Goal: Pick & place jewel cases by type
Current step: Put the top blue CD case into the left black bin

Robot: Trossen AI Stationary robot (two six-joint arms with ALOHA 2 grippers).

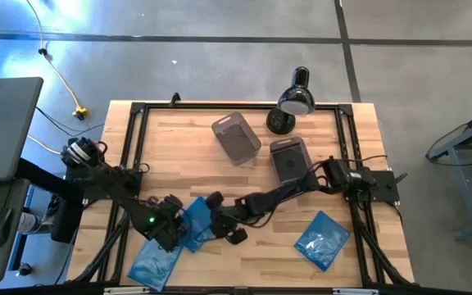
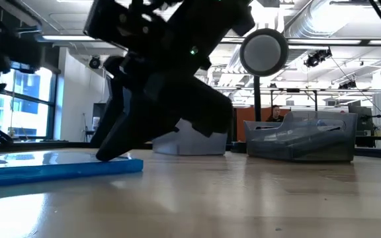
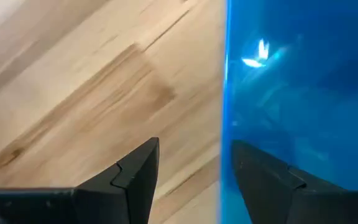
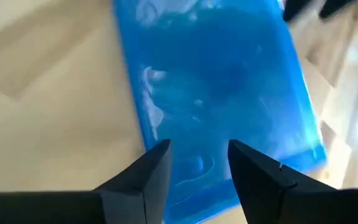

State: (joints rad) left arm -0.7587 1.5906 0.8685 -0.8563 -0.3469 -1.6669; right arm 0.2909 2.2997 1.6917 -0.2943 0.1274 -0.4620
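Evidently light, stiff and slippery, the middle blue jewel case [image 1: 197, 223] lies flat between both grippers' spread jaws, best pinched across its thin long edge.

The setting is an industrial lab or workshop hall. The low view shows a high open ceiling with exposed round ducting [image 2: 323, 30], pipework, and strip lighting, plus large windows [image 2: 18, 106] at one side. The high view shows a polished concrete floor [image 1: 220, 65] with seam lines, a yellow cable [image 1: 60, 78] trailing across it, and a butcher-block wooden table [image 1: 187, 156] edged by a black metal frame [image 1: 133, 139].
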